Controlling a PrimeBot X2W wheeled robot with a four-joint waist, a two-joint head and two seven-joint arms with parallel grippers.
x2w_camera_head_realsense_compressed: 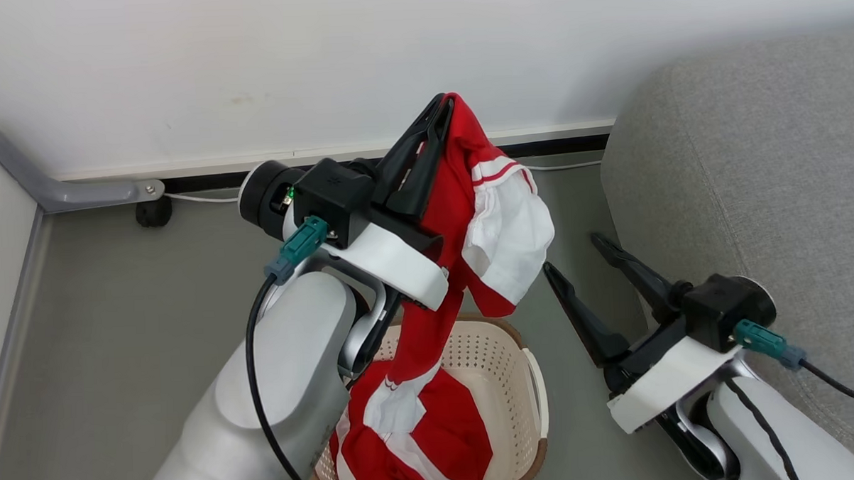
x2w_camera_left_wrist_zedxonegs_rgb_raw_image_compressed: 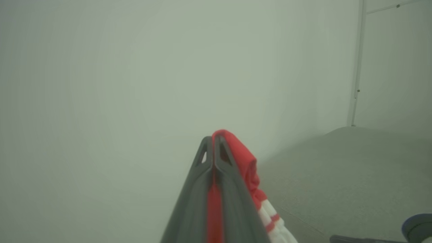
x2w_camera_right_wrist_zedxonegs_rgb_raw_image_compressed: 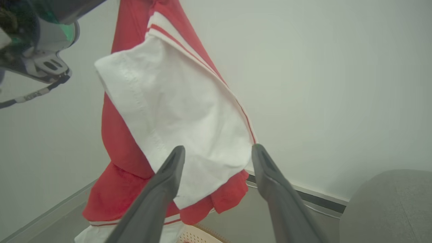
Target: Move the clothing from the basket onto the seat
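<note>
Red clothing (x2w_camera_head_realsense_compressed: 505,230) is marked with white panels and stripes. The basket (x2w_camera_head_realsense_compressed: 499,379) is coloured cream, the seat (x2w_camera_head_realsense_compressed: 750,150) grey.

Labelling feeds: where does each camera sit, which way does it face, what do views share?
Head view: from the head, down on basket and seat; left gripper holds up a red garment, right gripper open.
Left wrist view: faces the wall along left gripper's shut fingers.
Right wrist view: faces the red garment between right gripper's open fingers.
All share the red garment.

Floor (x2w_camera_head_realsense_compressed: 117,315) left of basket (x2w_camera_head_realsense_compressed: 503,379) lies open — dangling clothing (x2w_camera_head_realsense_compressed: 461,196) blocks its mouth.
</note>
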